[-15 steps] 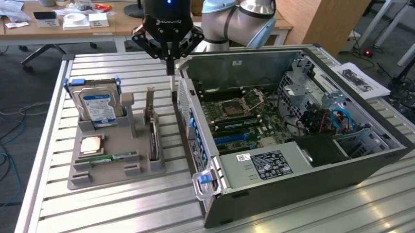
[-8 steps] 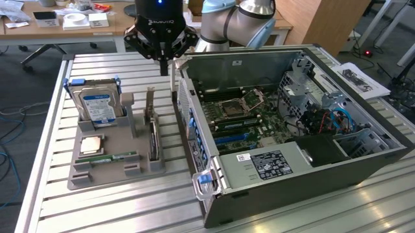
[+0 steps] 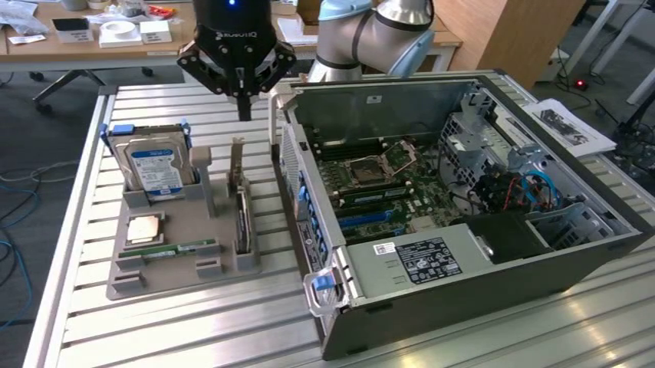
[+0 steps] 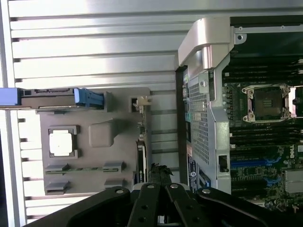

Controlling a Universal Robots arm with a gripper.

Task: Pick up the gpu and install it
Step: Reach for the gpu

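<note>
Slatted table (image 3: 153,330): pincer (image 3: 245,113) closed, empty, above gpu (image 3: 242,222); hard drive (image 3: 153,165), open case (image 3: 492,285) flank.

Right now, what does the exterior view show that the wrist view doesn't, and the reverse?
Exterior view: the blue label face of the silver hard drive, the grey labelled power supply box and white papers beside the dark computer case. Wrist view: the case's perforated grey rear panel steeply from above. Both: the shut black gripper, the dark gpu card standing on edge in the grey tray, and the square processor socket.
</note>
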